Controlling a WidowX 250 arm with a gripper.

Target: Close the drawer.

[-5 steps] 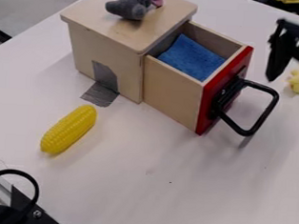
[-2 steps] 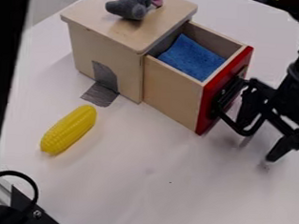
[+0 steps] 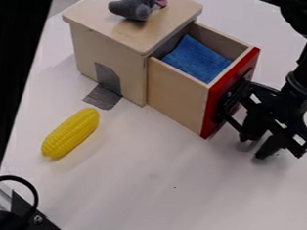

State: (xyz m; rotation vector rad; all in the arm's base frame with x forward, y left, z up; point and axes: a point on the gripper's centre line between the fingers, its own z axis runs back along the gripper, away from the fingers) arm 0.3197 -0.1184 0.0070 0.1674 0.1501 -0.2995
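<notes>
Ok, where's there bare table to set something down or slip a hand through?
The widest bare patch of table runs from the corn across below the open drawer, toward the view's bottom edge. It's crowded at the drawer's handle, where the gripper hangs close by. The drawer holds a blue cloth.

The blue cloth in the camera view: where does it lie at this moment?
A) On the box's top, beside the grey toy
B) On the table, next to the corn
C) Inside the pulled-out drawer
C: the blue cloth lies between the wooden walls of the open drawer, behind its red front.
</notes>
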